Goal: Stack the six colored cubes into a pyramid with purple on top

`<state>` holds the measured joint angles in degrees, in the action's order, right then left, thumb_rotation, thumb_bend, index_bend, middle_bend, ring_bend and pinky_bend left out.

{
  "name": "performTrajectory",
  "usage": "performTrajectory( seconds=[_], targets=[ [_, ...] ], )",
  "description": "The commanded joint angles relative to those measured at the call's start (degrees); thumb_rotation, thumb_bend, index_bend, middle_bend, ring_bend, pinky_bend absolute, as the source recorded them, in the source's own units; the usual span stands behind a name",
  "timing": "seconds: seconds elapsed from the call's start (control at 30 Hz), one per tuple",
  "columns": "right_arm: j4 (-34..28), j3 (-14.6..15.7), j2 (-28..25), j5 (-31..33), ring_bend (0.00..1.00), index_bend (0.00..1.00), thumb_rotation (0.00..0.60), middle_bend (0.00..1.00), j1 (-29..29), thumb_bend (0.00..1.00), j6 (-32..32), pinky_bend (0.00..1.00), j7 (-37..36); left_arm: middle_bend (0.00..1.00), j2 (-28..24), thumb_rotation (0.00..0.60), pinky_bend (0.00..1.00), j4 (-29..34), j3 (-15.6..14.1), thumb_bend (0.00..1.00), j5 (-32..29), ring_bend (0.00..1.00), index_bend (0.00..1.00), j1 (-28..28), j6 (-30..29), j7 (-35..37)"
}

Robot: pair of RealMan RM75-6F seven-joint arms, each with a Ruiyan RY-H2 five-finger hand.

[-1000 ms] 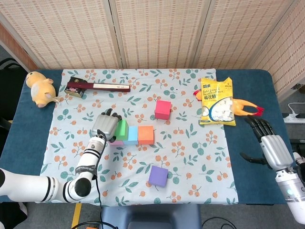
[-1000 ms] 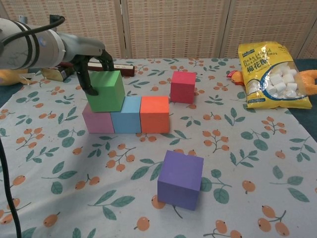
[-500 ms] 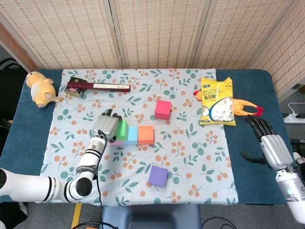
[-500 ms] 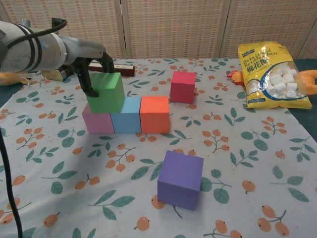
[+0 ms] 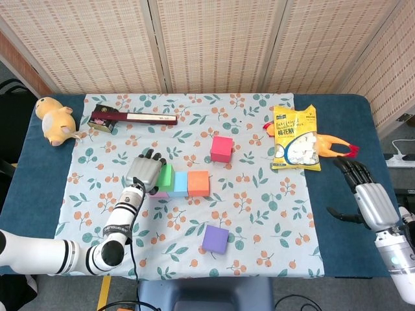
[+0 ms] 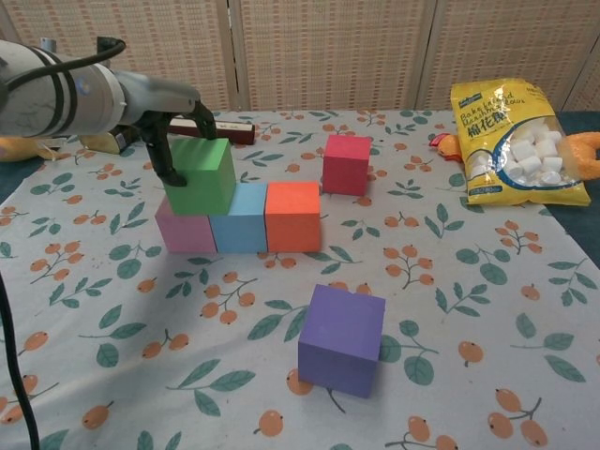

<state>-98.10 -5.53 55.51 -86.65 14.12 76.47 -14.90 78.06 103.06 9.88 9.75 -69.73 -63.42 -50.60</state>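
Observation:
A row of three cubes stands mid-cloth: pink (image 6: 185, 231), light blue (image 6: 239, 217) and orange (image 6: 293, 216). A green cube (image 6: 201, 175) sits on top, over the pink one and the blue one's left part. My left hand (image 6: 174, 120) grips the green cube, fingers down its left and back sides. The magenta cube (image 6: 347, 163) stands alone behind the orange one. The purple cube (image 6: 343, 338) lies alone near the front. My right hand (image 5: 366, 192) is held open above the blue table at the far right, away from all cubes.
A bag of marshmallows (image 6: 517, 140) and a rubber chicken (image 5: 334, 144) lie at the back right. A dark red box (image 5: 130, 118) and a yellow plush toy (image 5: 56, 119) lie at the back left. The floral cloth (image 6: 450, 309) covers the table's middle.
The green cube has settled slightly onto the lower row while my left hand stays on it. My right hand has not moved.

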Motion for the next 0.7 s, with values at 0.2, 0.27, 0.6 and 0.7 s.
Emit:
performTrajectory(
  seconds=[0.2,0.27,0.6,0.7],
  targets=[
    [0.0,0.1,-0.2,0.0,0.00,0.00,0.600,0.00,-0.1,0.00,0.0,0.00,-0.4,0.04,-0.9,0.600,0.24,1.0,0.2,0.28,-0.8,0.00,0.39,-0.1,0.7,0.0],
    [0.0,0.1,-0.2,0.0,0.00,0.00,0.600,0.00,-0.1,0.00,0.0,0.00,-0.5,0.03,-1.0,0.600,0.24,1.1,0.3,0.28,-0.9,0.00,0.38,-0.1,0.9,0.1],
    [0.1,0.2,-0.3,0.0,0.00,0.00,0.600,0.00,-0.2,0.00,0.0,0.00,-0.7,0.00,-1.6,0.600,0.23,0.9,0.3,0.27,-1.5,0.00,0.30,-0.4,2.5,0.7],
    [0.2,0.2,-0.2,0.1,0.00,0.00,0.600,0.00,-0.2,0.00,-0.1,0.00,-0.8,0.00,-1.8,0.600,0.23,0.8,0.1,0.28,-1.6,0.00,0.28,-0.5,2.9,0.6]
  ],
)
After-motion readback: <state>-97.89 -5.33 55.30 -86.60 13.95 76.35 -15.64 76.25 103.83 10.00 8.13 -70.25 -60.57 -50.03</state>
